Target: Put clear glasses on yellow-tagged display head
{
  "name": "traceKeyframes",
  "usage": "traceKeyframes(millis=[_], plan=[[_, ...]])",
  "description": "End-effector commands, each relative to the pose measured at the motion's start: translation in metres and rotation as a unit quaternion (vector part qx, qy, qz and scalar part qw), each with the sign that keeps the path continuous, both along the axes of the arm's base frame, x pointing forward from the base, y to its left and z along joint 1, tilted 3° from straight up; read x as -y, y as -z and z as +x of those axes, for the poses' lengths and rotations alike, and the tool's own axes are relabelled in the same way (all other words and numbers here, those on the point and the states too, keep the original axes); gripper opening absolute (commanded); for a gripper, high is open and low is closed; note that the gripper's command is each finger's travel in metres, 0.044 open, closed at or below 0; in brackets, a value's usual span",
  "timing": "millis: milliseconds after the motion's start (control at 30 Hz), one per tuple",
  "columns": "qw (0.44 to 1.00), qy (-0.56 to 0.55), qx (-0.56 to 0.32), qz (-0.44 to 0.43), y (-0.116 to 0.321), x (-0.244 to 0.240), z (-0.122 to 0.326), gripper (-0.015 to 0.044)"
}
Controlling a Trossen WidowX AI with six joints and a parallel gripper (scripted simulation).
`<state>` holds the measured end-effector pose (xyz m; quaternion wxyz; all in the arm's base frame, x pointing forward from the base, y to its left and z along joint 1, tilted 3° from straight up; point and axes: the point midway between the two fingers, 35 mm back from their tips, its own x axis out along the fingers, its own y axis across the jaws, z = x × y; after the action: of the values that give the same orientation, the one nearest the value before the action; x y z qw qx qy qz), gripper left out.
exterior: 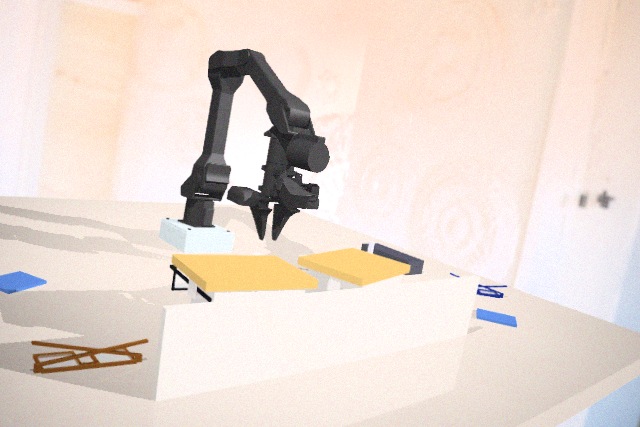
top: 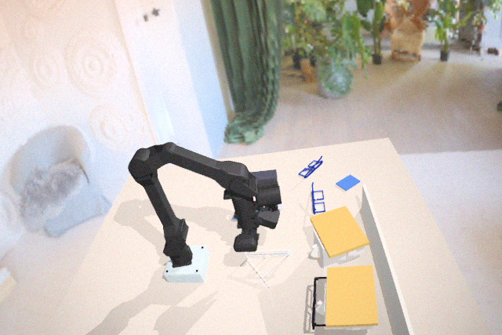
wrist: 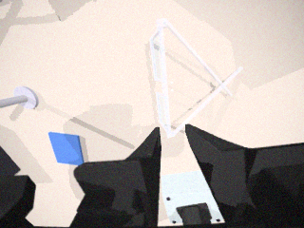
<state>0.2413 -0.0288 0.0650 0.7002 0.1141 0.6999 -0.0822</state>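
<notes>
Hovering at the bottom of the wrist view, the claw (top: 254, 229) (exterior: 268, 238) (wrist: 172, 129) stands slightly parted, gripping nothing. Beyond its tips, the clear glasses (top: 275, 251) (wrist: 164, 78) lie on the bench (top: 283, 307) (exterior: 103, 319) (wrist: 109, 62), upper centre, their front running up the frame, crossed temples rightward. Reaching that front probably means travelling along it first.

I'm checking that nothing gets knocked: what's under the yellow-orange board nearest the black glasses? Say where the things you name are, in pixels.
Beneath the board (top: 351, 295) (exterior: 258, 273), pale parts of a display head show, with the black glasses (top: 314, 303) (exterior: 178, 288) jutting out at its front. The board hides most of the head, including any ears.
</notes>
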Motion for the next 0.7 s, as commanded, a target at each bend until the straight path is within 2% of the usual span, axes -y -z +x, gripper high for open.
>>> traceKeyframes(millis=[0, 667], plan=[[1.0, -0.001, 0.002, -0.002, -0.001, 0.001, -0.001, 0.012], [1.0, -0.001, 0.002, -0.001, 0.023, -0.002, 0.002, 0.012]])
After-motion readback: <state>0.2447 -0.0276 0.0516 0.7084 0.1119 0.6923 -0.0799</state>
